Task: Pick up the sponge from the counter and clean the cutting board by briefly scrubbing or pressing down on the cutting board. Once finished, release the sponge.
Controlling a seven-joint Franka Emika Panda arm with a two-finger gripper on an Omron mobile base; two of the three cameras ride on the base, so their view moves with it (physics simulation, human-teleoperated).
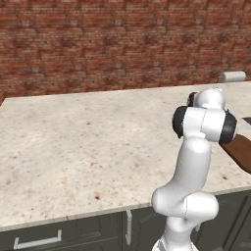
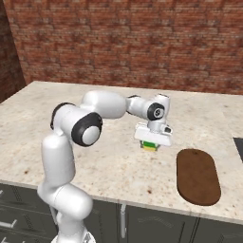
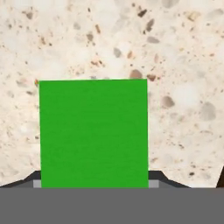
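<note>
The bright green sponge with its yellow underside sits between my gripper's fingers, low over the beige speckled counter. From the hand camera the sponge is a big green square, and my gripper is shut on it, with a dark fingertip at each lower corner. The dark reddish-brown cutting board lies flat to the right of the sponge near the counter's front edge, a short gap away. In the left base view the arm hides the hand, and one end of the cutting board shows at the right edge.
A grey cylinder lies at the back right by the brick wall. A dark inset edge cuts into the counter at the far right. Dark grey cabinets run below the front edge. Wide bare counter stretches to the left.
</note>
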